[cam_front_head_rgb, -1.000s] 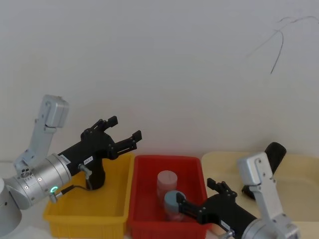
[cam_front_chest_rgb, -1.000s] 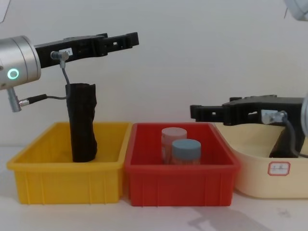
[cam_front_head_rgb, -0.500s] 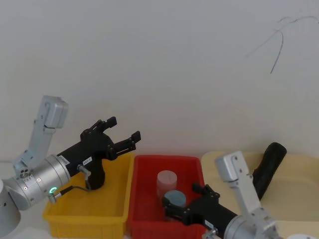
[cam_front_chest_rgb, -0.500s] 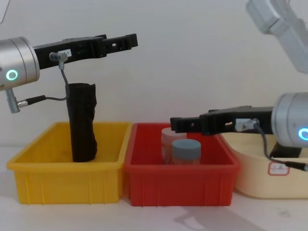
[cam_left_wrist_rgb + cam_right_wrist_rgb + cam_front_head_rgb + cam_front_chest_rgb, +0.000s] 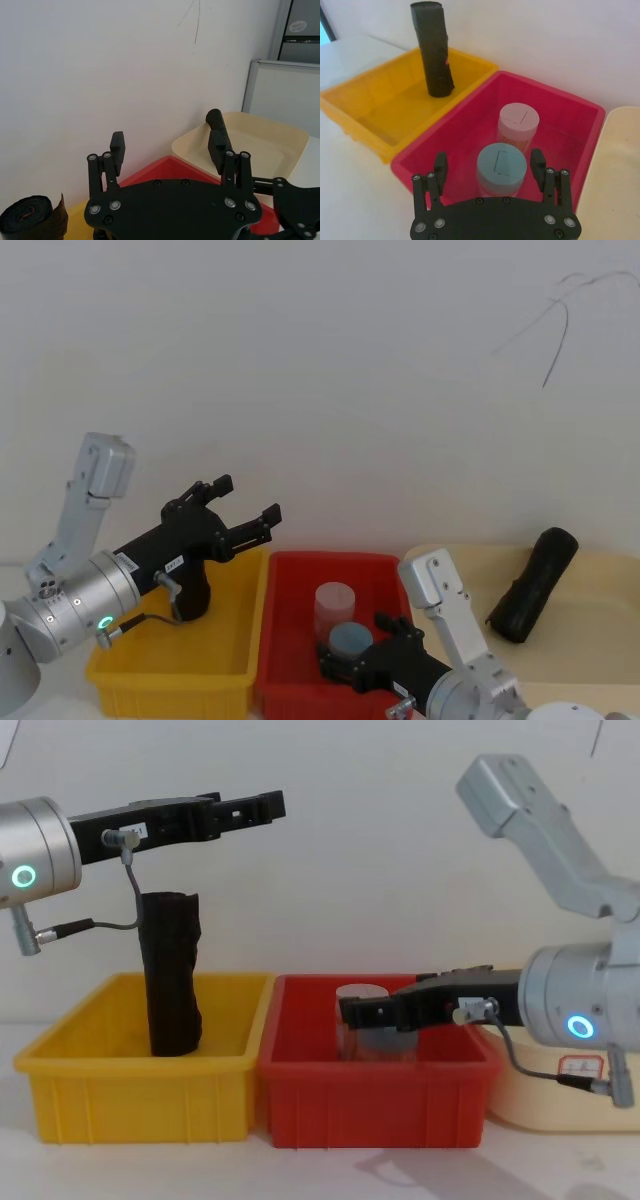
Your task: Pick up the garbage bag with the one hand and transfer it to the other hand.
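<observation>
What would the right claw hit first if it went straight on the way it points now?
Most likely the blue-lidded jar in the red bin: it sits centred just ahead of the open right claw, with the pink-lidded jar beyond it. How close is hard to judge.

blue-lidded jar (image 5: 385,1040) partly behind right gripper (image 5: 350,1013) | bumpy black roll (image 5: 29,220) cropped

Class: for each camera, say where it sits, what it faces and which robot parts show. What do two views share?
Head: high, looking down on the red bin; left gripper and right gripper.
Chest: low, looking across the yellow bin; both arms.
Left wrist: on that arm, facing the cream tray; its open fingers.
Right wrist: over the blue-lidded jar; its open fingers.
Shared: chest and right wrist show the upright black roll.
</observation>
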`<state>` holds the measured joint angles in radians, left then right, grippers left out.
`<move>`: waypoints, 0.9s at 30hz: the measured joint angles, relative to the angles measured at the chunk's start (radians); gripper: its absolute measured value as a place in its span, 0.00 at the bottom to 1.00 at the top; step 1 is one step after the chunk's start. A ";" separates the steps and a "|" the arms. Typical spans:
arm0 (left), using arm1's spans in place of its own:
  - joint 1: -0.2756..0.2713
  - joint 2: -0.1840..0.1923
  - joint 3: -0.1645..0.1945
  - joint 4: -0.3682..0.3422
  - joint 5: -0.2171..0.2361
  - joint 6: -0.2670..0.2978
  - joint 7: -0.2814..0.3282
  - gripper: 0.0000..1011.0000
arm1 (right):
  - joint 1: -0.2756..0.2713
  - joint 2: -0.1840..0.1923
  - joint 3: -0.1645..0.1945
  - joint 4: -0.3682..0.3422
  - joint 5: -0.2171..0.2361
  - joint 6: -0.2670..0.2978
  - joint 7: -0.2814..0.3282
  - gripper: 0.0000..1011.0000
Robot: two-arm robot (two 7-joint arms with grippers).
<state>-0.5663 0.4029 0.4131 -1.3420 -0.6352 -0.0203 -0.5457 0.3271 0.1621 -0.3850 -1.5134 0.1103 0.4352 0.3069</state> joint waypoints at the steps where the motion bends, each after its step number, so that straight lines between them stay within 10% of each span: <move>1: 0.000 0.000 0.000 0.000 0.000 0.000 0.000 0.99 | 0.002 -0.001 -0.001 0.004 -0.002 -0.002 -0.002 0.99; 27: 0.000 0.000 0.000 0.000 0.000 0.000 0.000 0.99 | 0.086 -0.052 0.003 0.175 -0.050 -0.020 -0.051 0.99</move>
<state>-0.5660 0.4030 0.4132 -1.3419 -0.6352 -0.0204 -0.5457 0.4128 0.1096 -0.3824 -1.3386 0.0607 0.4149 0.2559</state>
